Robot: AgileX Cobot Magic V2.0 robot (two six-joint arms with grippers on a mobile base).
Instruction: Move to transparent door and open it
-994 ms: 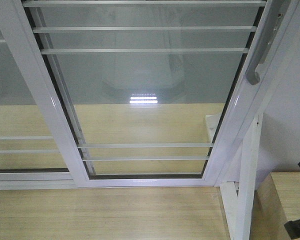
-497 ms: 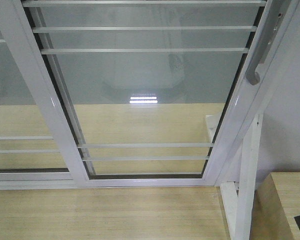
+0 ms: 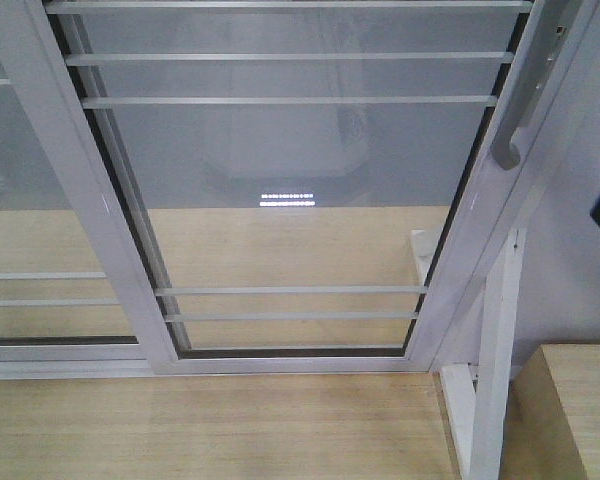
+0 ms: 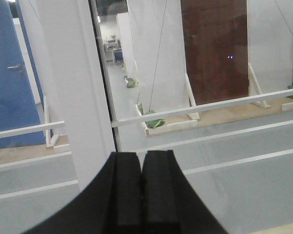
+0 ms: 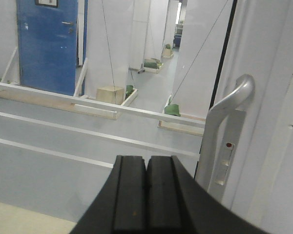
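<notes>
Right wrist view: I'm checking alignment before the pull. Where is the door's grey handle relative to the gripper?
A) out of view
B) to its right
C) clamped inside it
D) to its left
B: the handle rises to the right of the shut right gripper, not between its fingers.

I count two white-framed glass panels: one transparent door [image 3: 290,200] and one neighbour panel [image 3: 30,230]. One curved handle [image 3: 525,100]. Five thin bars [image 3: 290,57] cross the door, though glare may hide others. Two grippers: one left gripper [image 4: 141,158], one right gripper [image 5: 146,161].
</notes>
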